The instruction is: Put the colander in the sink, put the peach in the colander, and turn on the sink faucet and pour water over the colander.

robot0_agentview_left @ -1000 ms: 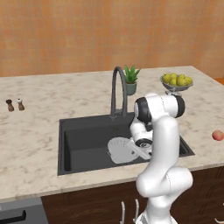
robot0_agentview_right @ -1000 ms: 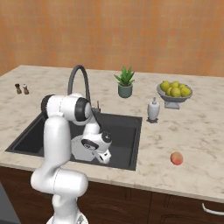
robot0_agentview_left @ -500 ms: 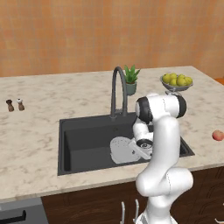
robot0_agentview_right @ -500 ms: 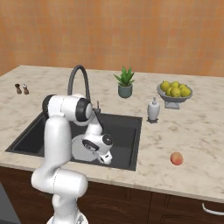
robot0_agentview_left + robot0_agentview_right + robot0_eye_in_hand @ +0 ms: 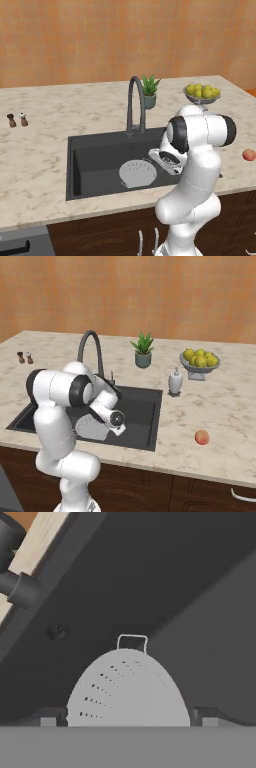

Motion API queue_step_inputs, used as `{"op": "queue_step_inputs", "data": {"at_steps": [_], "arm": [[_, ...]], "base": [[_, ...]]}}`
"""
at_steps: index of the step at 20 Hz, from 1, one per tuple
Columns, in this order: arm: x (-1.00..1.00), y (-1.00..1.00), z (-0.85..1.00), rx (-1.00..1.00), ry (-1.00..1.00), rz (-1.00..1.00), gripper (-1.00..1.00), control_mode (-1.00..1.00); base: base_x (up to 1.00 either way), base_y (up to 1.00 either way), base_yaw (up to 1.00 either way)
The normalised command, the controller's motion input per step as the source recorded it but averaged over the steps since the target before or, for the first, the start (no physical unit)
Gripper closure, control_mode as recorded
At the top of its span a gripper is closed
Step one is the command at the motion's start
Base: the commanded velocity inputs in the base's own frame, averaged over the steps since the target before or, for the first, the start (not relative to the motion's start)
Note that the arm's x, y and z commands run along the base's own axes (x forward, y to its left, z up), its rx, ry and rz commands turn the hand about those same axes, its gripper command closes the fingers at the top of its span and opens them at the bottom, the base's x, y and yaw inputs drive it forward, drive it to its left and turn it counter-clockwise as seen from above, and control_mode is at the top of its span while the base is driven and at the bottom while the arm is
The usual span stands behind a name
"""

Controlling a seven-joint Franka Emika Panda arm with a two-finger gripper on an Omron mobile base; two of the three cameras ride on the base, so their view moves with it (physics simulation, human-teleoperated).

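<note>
Step one done: your white-grey perforated colander (image 5: 137,173) lies in the dark charcoal sink (image 5: 95,150); gripper (image 5: 129,716) spread apart, empty. Orange-red peach (image 5: 202,437) waits on counter; gooseneck faucet (image 5: 135,102) untouched.

A beige marbled surface (image 5: 45,150) is seen spanning the left base view, with a large rectangular dark charcoal sink (image 5: 95,160) set into it at centre. A round white-grey perforated colander (image 5: 138,173) is seen lying in the basin. At the far left two small dark shakers (image 5: 17,120) are stood. A small green potted plant (image 5: 149,91) and a footed bowl of yellow-green fruit (image 5: 202,93) are placed toward the upper right; a small orange-red peach (image 5: 248,154) is set at the right edge. In the right base view a white soap dispenser (image 5: 175,381) is stood right of the basin.
</note>
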Motion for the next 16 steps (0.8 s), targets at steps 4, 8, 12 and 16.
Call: {"op": "queue_step_inputs", "data": {"at_steps": [4,8,12,16], "arm": [[-0.02,-0.26,1.00,0.06,-0.31,-0.04,-1.00,-1.00],[-0.03,-0.46,1.00,0.01,-0.03,-0.05,-1.00,-1.00],[-0.14,-0.68,1.00,0.00,0.01,-0.11,-1.00,-1.00],[-0.07,-0.60,1.00,0.00,-0.03,0.00,-1.00,-1.00]], "base": [[0.00,0.00,0.00],[0.00,0.00,0.00],[0.00,0.00,0.00],[0.00,0.00,0.00]]}}
